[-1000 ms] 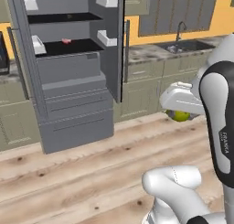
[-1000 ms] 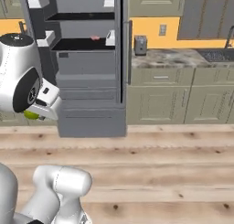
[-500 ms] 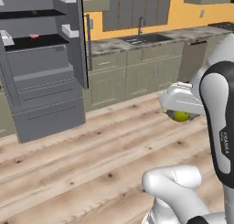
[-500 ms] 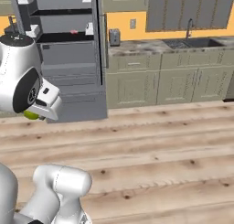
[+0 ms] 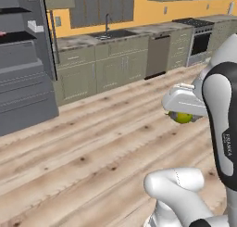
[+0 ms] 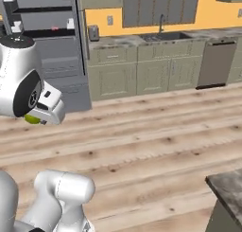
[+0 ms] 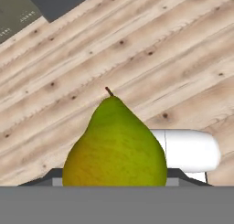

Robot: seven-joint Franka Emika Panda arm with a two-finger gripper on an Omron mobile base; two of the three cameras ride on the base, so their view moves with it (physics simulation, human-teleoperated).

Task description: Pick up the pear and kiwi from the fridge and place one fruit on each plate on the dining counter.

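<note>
Carrying the pear (image 5: 182,117) tucked under the wrist, clear of the floor, left base view; fridge (image 5: 23,59) far left. Right base view: pear (image 6: 32,119) low beside the arm, dining counter (image 6: 227,188) corner at the lower right. Hand view: pincer (image 7: 114,182) clamped on pear (image 7: 115,147), stem outward.

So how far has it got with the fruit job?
Partly done: the pear is out of the fridge and held in the gripper, above the wooden floor. The fridge stands open off to the side, and a corner of the dining counter shows nearby. Left to do: set the pear on a plate, then bring the kiwi to the other plate.
</note>
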